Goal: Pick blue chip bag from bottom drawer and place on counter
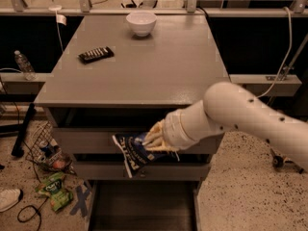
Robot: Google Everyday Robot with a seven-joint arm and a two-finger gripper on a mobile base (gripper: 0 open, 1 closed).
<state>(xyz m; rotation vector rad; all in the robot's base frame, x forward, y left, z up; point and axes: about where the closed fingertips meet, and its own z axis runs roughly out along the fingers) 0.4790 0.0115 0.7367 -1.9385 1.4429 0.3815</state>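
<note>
— Blue chip bag (132,153): pinched in the hand (155,137), hanging before the drawer fronts, above the open bottom drawer (144,206).
— Lift straight up, pass the front edge of the desk (154,76), then set down near the front.
— Obstacles?
— White bowl (141,22) and remote (96,54) well behind; only the overhanging edge to mind.

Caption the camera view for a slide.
The claw holds the blue bag above the open bottom drawer, below the counter.

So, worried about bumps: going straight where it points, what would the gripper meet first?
The gripper, holding the chip bag before the drawers, points left; the way looks free, though depth is unclear.
</note>
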